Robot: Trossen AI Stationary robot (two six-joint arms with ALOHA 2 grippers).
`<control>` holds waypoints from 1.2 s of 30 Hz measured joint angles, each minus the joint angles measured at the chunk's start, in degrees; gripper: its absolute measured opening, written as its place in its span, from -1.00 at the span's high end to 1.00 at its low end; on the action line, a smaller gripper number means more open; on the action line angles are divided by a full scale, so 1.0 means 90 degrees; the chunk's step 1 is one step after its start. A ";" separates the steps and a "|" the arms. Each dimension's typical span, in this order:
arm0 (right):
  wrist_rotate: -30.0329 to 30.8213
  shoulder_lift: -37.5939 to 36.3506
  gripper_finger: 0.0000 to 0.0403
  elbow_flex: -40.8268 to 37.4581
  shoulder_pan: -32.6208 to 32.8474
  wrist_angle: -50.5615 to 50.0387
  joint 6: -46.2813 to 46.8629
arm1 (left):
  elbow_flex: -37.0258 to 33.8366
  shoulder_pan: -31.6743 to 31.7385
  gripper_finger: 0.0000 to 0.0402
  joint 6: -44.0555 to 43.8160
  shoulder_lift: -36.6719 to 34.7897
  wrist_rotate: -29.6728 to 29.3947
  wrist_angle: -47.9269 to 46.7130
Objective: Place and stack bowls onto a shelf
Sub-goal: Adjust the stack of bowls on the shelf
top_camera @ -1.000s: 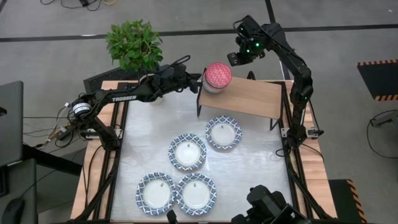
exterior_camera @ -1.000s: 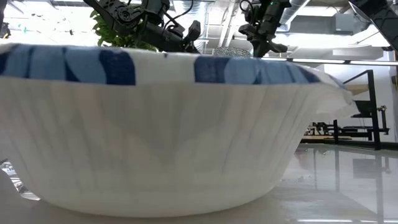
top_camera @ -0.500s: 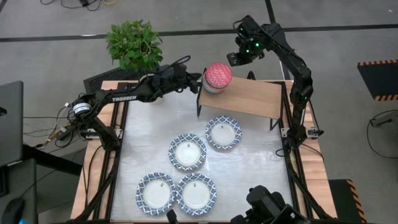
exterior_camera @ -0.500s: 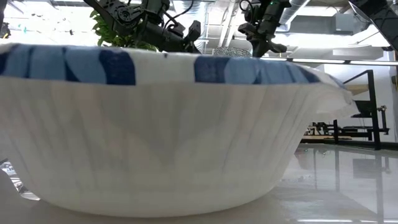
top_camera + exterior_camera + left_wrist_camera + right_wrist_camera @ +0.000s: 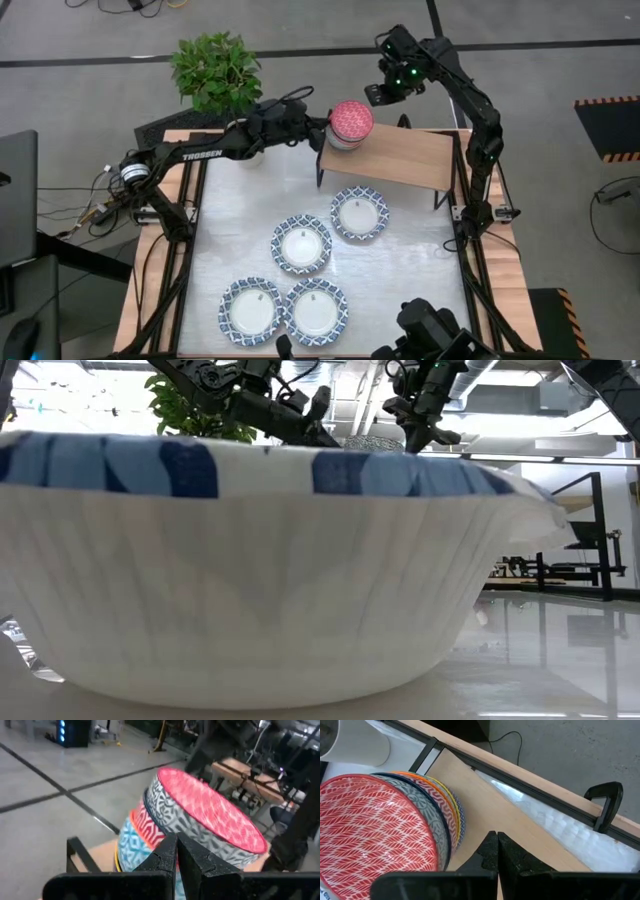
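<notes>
High view first, and there's the pale grey wood-edged desk (image 5: 240, 230) with the small light-brown wooden shelf on black legs (image 5: 405, 158) at its far side. On the desk, four wide blue-and-white patterned bowls with white centres: one just in front of the shelf (image 5: 360, 213), one beside it toward the middle (image 5: 302, 244), and two side by side at the near edge (image 5: 250, 308) (image 5: 317, 311) (one of these fills the low view). On the shelf's left end sits the stack of small patterned bowls, red one on top (image 5: 350, 123). The left tool (image 5: 318, 124) is right against that stack, fingers (image 5: 167, 857) pressed together, clenched on nothing. The right tool (image 5: 385, 95) hovers above the shelf's far edge just beside the stack, also clenched empty. A green leafy plant (image 5: 215, 70) stands behind the desk.
</notes>
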 joint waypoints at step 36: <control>-0.0508 0.0000 0.90 0.0001 0.0191 -0.0270 0.0102 | 0.0020 -0.0015 1.00 0.0064 0.0050 -0.0037 -0.0857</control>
